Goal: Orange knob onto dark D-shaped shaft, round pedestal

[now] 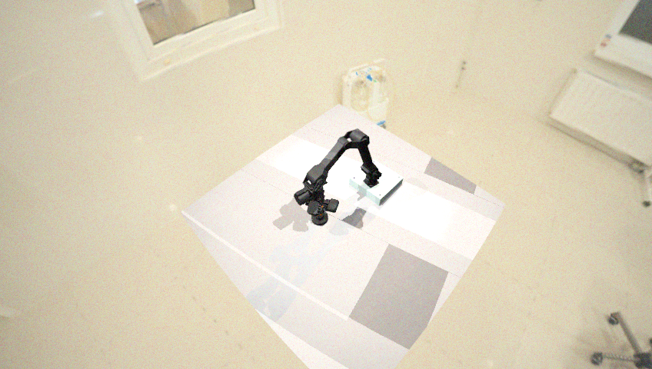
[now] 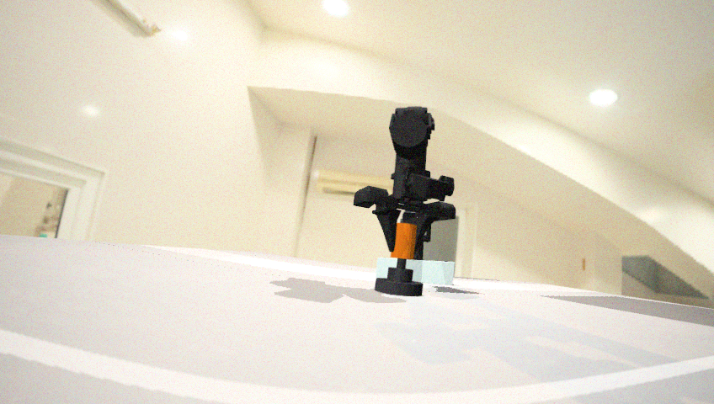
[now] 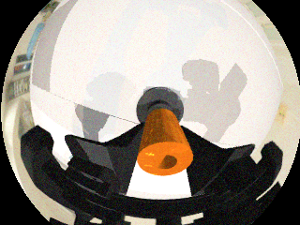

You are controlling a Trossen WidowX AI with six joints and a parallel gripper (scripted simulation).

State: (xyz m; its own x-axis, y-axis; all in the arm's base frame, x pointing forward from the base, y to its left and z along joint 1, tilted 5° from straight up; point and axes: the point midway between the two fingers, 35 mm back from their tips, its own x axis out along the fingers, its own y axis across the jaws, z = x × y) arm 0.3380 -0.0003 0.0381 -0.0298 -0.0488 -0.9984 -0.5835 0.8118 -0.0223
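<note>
The orange knob (image 2: 405, 240) (image 3: 164, 128) is held nearly upright between the fingers, with its round top and an off-centre recess showing in the wrist view. My gripper (image 2: 405, 252) (image 3: 161, 127) is shut on the knob. Directly below, the dark shaft (image 2: 401, 263) rises from the round pedestal (image 2: 398, 288) (image 3: 161, 95) (image 1: 319, 221). The knob's lower end is at the shaft's top part, and a short length of shaft shows between knob and pedestal. Whether the shaft's tip is inside the hole cannot be seen. The hole's and shaft's flat sides are hidden.
The arm's base stands on a pale blue-green box (image 1: 380, 199) (image 2: 439, 273), behind the pedestal in the exterior view. The arm arches from it over to the pedestal. Shadows and grey patches lie on the pale table (image 1: 311, 269).
</note>
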